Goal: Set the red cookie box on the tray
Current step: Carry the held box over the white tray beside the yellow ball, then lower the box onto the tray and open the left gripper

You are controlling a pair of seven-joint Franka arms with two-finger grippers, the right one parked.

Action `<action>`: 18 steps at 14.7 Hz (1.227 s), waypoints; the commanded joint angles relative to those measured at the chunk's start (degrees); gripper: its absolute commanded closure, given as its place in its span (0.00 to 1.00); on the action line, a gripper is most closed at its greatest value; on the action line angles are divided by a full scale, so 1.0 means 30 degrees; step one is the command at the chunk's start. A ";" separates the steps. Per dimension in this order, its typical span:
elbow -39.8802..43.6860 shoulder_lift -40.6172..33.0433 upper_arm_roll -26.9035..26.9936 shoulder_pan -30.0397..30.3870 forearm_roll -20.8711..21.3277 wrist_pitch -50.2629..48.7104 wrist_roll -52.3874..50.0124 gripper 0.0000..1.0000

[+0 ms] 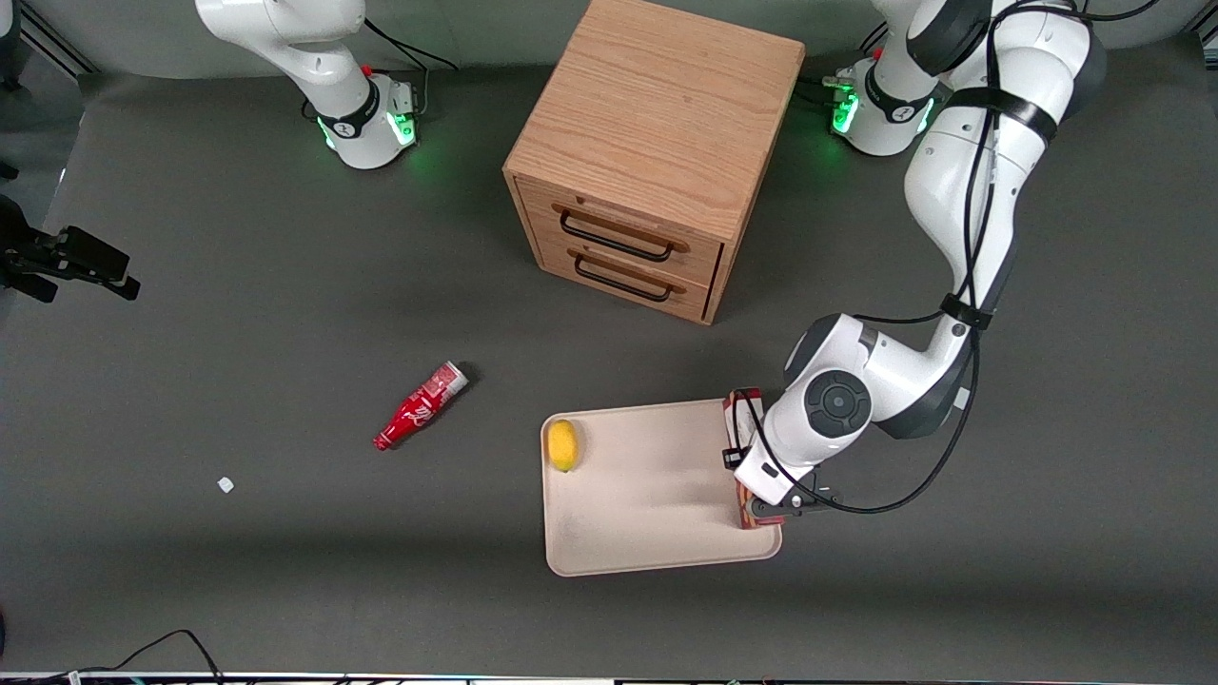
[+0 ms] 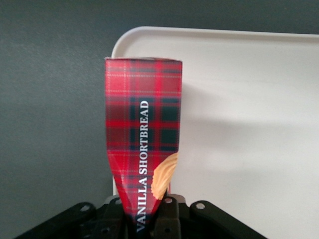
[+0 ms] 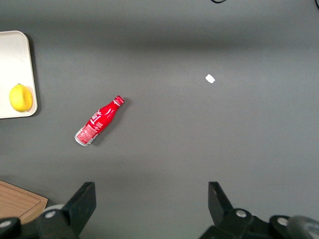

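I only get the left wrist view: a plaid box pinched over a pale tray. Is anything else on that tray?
Observer: Yes, a lemon lies on the tray, near its edge toward the parked arm's end. The tool grips the red cookie box along the edge toward the working arm's end.
Visitor: Anything on the table itself?
Observer: A red soda bottle lies on its side, farther toward the parked arm's end.
Visitor: Any furniture?
Observer: A wooden drawer cabinet stands farther from the front camera than the tray, both drawers shut.

Wooden drawer cabinet (image 1: 655, 152), lemon (image 1: 563, 444), soda bottle (image 1: 420, 406)
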 commanded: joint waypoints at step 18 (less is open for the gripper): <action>-0.6331 -0.8783 0.0006 0.2769 -0.3627 0.0949 -0.1063 0.00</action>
